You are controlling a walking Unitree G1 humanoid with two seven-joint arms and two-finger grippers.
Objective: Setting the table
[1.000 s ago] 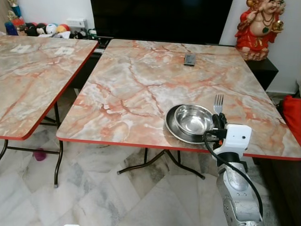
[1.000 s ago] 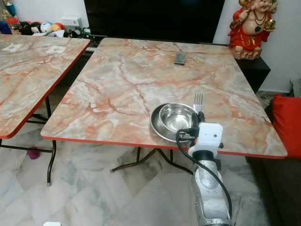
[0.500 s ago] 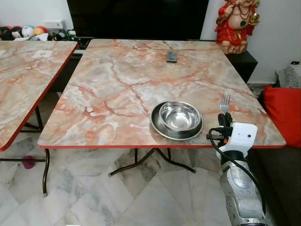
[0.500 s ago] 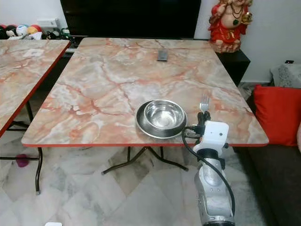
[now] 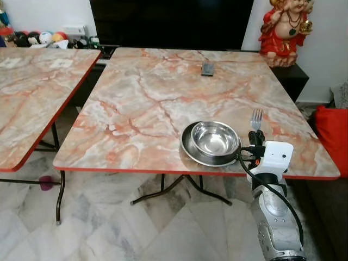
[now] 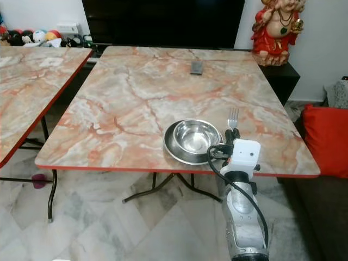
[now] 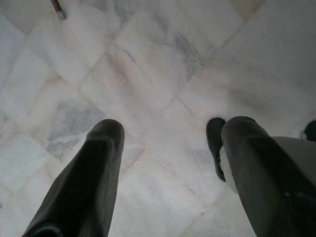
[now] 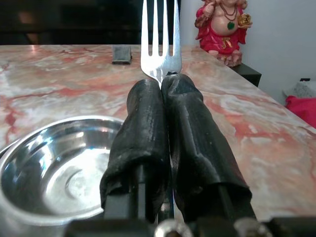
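Observation:
A steel bowl [image 5: 215, 137] sits in a steel plate [image 5: 190, 148] near the front edge of the marble table [image 5: 157, 92]. My right gripper [image 5: 255, 135] is shut on a silver fork [image 5: 255, 116], tines pointing away, just right of the bowl and above the table's front edge. In the right wrist view the fork [image 8: 160, 42] sticks out past the pressed-together fingers [image 8: 148, 123], with the bowl [image 8: 54, 168] beside them. My left gripper [image 7: 165, 148] hangs open over the floor, holding nothing.
A small dark remote [image 5: 207, 68] lies at the table's far side. A red figurine [image 5: 285, 30] stands at the back right on a dark cabinet. A second marble table [image 5: 32, 92] is to the left. A red cushion [image 5: 334, 136] sits to the right.
The camera has shifted, so the whole scene slid sideways. The right gripper still holds the fork beside the bowl, now slightly closer to it.

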